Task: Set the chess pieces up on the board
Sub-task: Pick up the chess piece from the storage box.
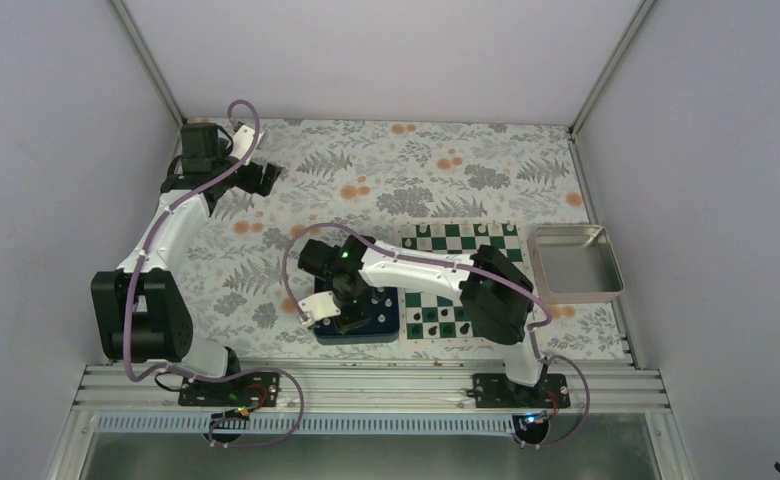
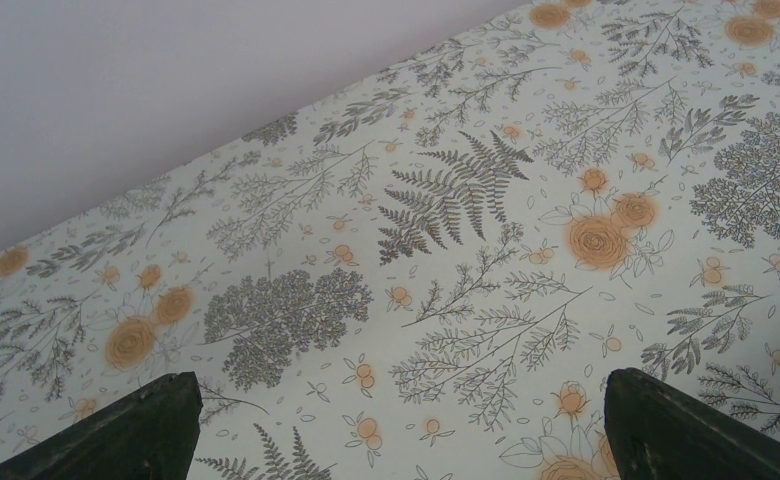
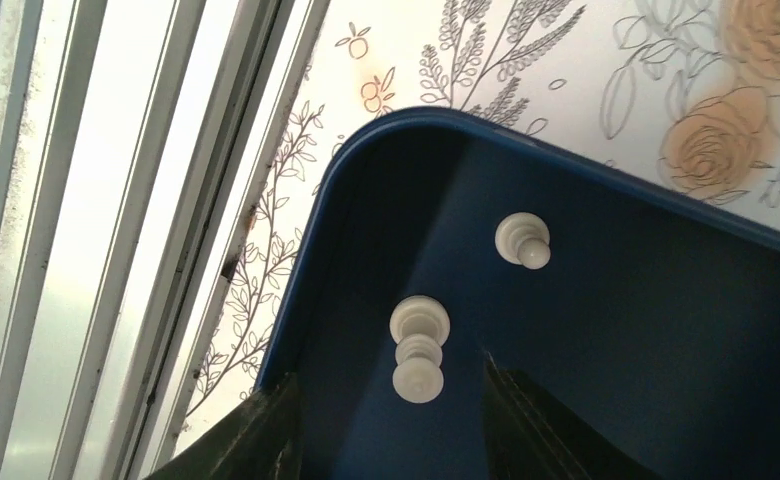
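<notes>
Two robot arms at a floral table (image 1: 366, 160): the right arm (image 1: 416, 268) bends over a blue tray (image 3: 606, 330), the left arm (image 1: 171, 225) sits far off.
One board (image 1: 466, 238), the blue tray just beside its left edge, one metal tray (image 1: 576, 265) at its right. The right gripper (image 3: 394, 435) is empty, fingers apart, straddling one (image 3: 419, 348) of several white pieces visible in the tray, near its wall. Closing off-centre could flick the piece away, or a finger could snag the rim. The left gripper (image 2: 406, 430) gapes wide over the cloth, holding nothing.
</notes>
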`<state>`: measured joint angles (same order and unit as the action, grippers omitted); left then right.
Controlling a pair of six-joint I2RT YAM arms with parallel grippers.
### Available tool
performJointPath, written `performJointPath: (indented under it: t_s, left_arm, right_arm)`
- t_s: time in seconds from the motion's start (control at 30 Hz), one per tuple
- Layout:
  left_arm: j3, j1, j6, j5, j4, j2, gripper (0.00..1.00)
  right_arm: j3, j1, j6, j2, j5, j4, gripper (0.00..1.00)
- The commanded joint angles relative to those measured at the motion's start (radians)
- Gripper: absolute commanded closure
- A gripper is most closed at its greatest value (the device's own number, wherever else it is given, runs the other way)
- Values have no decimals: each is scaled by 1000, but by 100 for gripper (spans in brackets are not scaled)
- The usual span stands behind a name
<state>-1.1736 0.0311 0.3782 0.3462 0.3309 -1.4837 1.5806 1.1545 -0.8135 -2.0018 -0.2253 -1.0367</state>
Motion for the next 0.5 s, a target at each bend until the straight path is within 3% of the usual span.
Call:
performJointPath:
  t_s: [0.0,0.27,0.47]
  left_arm:
    - [1,6,10,7,-10,13,0]
    - [1,6,8,7,-8,13,0]
    - [2,6,9,6,-10,14,0]
  right_arm:
    - [-26,15,11,-25,-22,29,53]
    - [-46,10,11,-34,-6,60,56]
    - [-41,5,10,-39,-7,68,71]
